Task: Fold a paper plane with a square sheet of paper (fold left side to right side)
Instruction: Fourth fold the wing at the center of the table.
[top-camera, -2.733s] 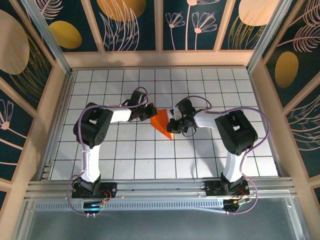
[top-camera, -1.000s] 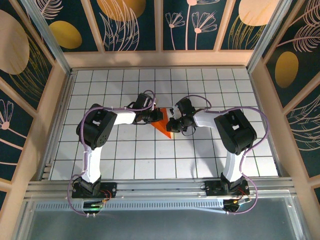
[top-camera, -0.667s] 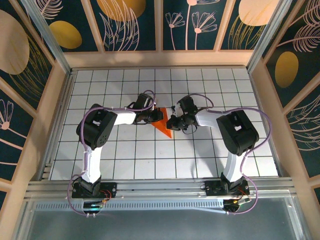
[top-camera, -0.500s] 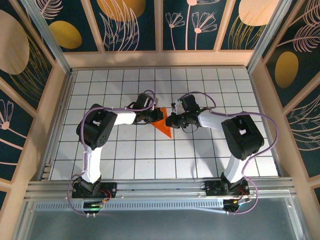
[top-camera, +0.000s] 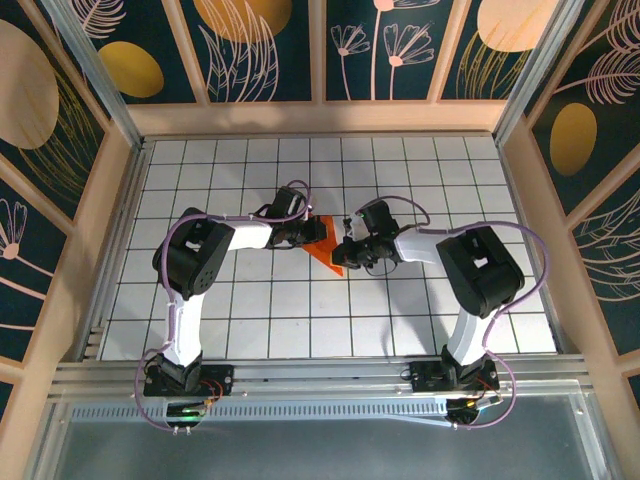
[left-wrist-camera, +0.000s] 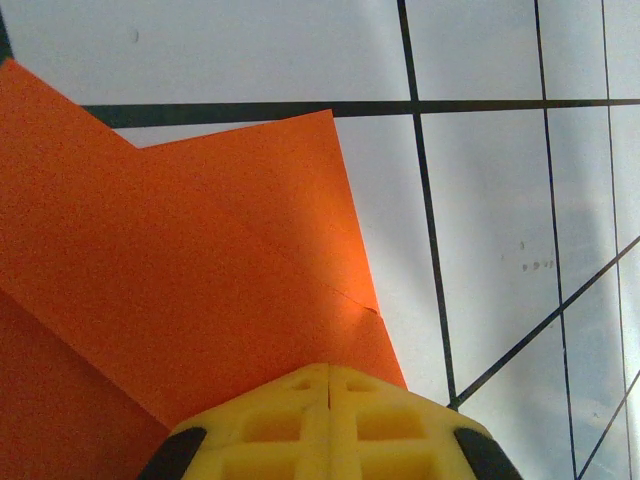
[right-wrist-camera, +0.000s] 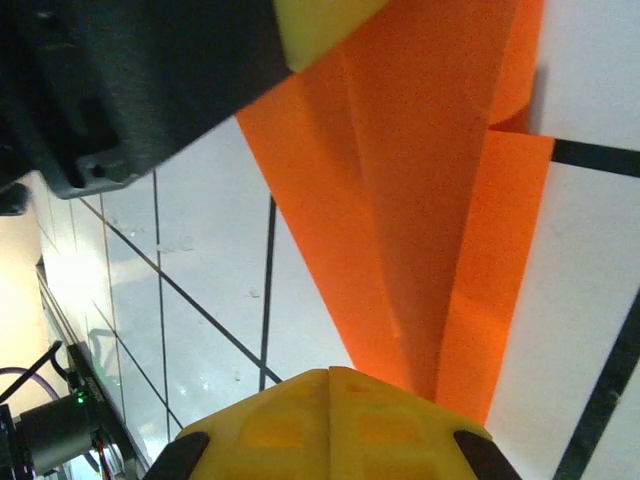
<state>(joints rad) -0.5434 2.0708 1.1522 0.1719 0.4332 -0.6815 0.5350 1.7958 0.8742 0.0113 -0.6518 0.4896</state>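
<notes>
Both grippers are pinched closed: left (top-camera: 307, 237) and right (top-camera: 344, 250) tips press the orange paper (top-camera: 326, 256) between them. White grid table (top-camera: 300, 320) underneath, leafy walls (top-camera: 260, 50) beyond.

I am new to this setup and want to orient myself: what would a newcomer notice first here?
The bright orange folded paper lies at the middle of the white gridded table. The left arm and right arm meet over it, yellow jaws shut at the paper. Dark walls with gold flower patterns surround it.
</notes>
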